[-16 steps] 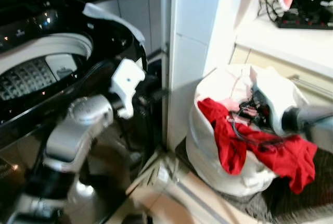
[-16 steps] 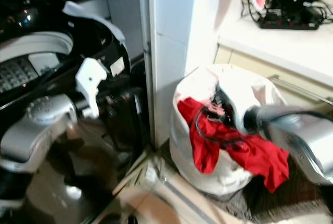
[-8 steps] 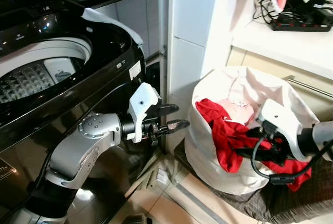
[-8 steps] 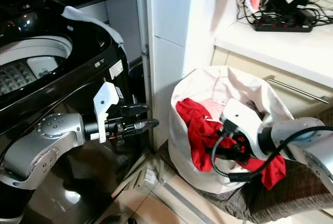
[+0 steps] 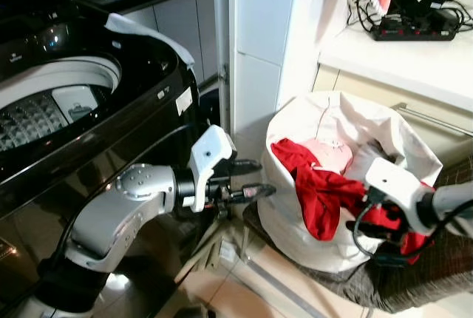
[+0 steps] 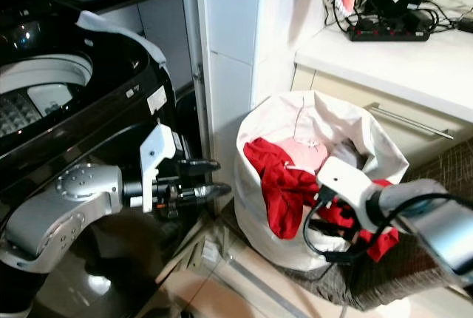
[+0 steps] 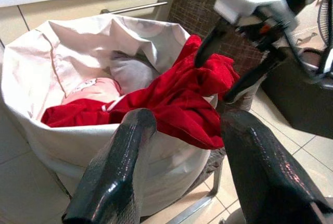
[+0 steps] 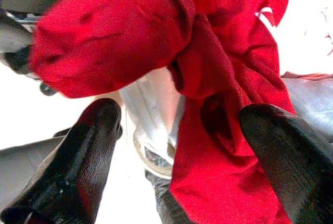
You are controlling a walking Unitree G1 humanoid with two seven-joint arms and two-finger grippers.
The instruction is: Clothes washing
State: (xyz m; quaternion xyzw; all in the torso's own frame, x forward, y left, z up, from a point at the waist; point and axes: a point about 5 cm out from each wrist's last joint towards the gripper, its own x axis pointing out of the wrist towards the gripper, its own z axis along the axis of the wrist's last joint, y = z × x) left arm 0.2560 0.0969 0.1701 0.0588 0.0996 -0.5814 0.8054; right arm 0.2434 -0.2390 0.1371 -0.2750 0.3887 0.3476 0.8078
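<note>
Washer [image 5: 52, 103]: lid open, drum seen without clothes; loading judged not yet begun.
Left pincer [image 5: 259, 179]: held open and empty, between washer and bag, pointed at the bag.
Bag [image 5: 310, 122]: on a low stool beside the washer, full of laundry.
Red cloth [image 5: 318, 192]: draped over the bag rim.
Right pincer [image 7: 229, 73]: fingers spread astride the red cloth at the rim; grip not yet made.

Left gripper [image 5: 255, 177] extended nearer laundry bag [image 5: 295, 214].

No text, label or number can be read.
</note>
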